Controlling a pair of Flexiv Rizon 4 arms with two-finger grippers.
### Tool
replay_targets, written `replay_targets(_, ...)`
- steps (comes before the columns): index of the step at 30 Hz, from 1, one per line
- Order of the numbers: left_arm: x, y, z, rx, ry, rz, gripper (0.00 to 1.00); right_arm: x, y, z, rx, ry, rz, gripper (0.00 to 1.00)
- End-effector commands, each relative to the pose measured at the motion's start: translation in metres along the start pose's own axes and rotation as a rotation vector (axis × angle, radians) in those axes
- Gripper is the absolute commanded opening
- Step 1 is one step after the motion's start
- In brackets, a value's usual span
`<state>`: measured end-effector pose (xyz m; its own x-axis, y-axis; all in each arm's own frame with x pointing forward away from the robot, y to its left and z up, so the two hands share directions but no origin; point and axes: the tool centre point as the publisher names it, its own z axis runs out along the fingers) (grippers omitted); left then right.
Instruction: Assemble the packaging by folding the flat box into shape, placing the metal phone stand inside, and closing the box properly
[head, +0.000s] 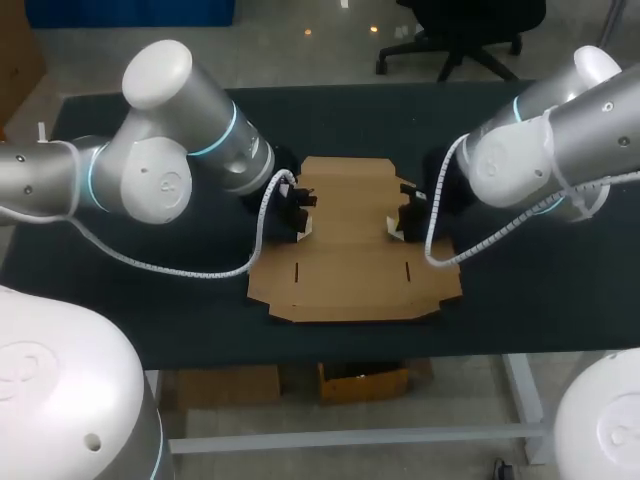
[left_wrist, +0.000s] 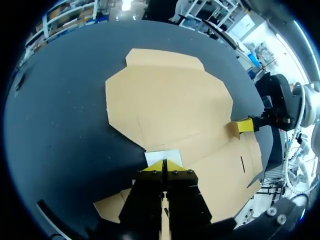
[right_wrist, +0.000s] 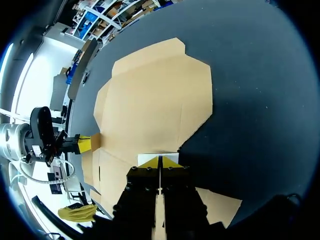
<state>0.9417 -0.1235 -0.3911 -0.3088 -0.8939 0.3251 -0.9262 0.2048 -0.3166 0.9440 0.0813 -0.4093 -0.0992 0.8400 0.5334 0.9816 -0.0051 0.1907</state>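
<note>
Currently the flat box (head: 350, 270) lies unfolded on the dark worktop (head: 150, 300), still one sheet of cardboard with only a small side flap turned up at each gripper. Its length looks to run from the near edge of the worktop towards the far edge, and it is wider at the near end.

The left gripper (head: 300, 215) sits at the sheet's left edge, about halfway along. The right gripper (head: 403, 215) sits at the right edge, straight across from it. The line between them crosses the box's short way, at right angles to its long axis. Each arm is the nearer one to its own side panel, and neither reaches past the middle.

In each wrist view the yellow tips are drawn together to a thin slit, right at the cardboard's edge. A small white patch (left_wrist: 162, 154) lies just ahead of the left tips. A tan sliver shows in the slit, but I cannot tell whether that is an edge pinched between the fingers or cardboard seen beneath them. Most of the sheet lies ahead of each gripper, with the other arm's yellow tip at the far side of it.

The metal phone stand does not show in any view. My judgement is that folding has barely begun, and that the coming move depends on both side edges rising together about creases parallel to the long axis.
</note>
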Motion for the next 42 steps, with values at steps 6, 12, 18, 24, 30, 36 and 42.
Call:
replay_targets(6,0.003,-0.002,0.007,-0.016,-0.005,0.003,0.0,0.003,-0.001,0.003,0.019,-0.02,0.003,0.0)
replay_targets(12,0.004,-0.001,0.009,-0.022,-0.005,0.006,0.0,0.003,-0.001,0.005,0.024,-0.029,0.008,0.0)
replay_targets(18,0.004,-0.001,0.01,-0.025,-0.005,0.004,0.0,0.002,-0.001,0.007,0.027,-0.032,0.012,0.0)
replay_targets(24,0.005,-0.001,0.011,-0.029,-0.009,0.0,0.0,0.003,-0.001,0.008,0.031,-0.037,0.015,0.0)
replay_targets(30,0.006,-0.001,0.015,-0.036,-0.012,0.0,0.0,0.003,-0.003,0.008,0.032,-0.042,0.022,0.0)
replay_targets(36,0.007,-0.001,0.018,-0.042,-0.012,0.001,0.0,0.003,-0.004,0.009,0.034,-0.056,0.031,0.0)
replay_targets(42,0.009,0.0,0.021,-0.049,-0.023,-0.001,0.0,0.002,-0.003,0.015,0.049,-0.064,0.041,0.0)
